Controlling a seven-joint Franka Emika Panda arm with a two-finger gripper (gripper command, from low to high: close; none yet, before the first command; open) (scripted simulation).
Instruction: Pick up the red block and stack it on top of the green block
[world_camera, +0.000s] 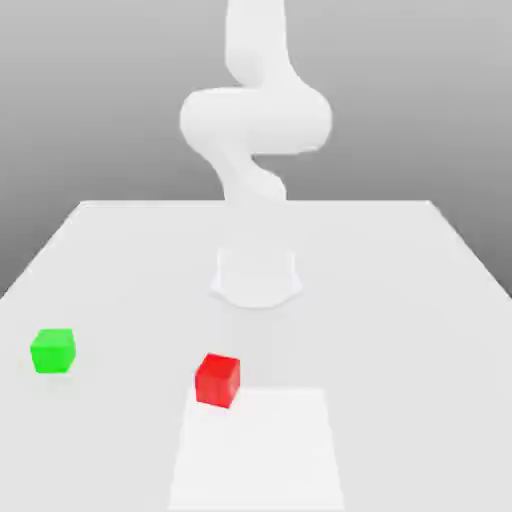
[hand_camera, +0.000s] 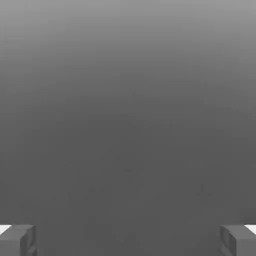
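The red block sits on the white table near the front, a little toward the exterior view's left of centre. The green block rests apart from it, far over at the exterior view's left. Neither cube touches anything but the table. In the hand view my gripper is open: its two grey fingertips stand wide apart with nothing between them, in front of plain grey background.
The white arm rises from its round base at the middle of the table, behind both blocks. A paler rectangular patch lies on the tabletop just beside the red block, toward the front edge.
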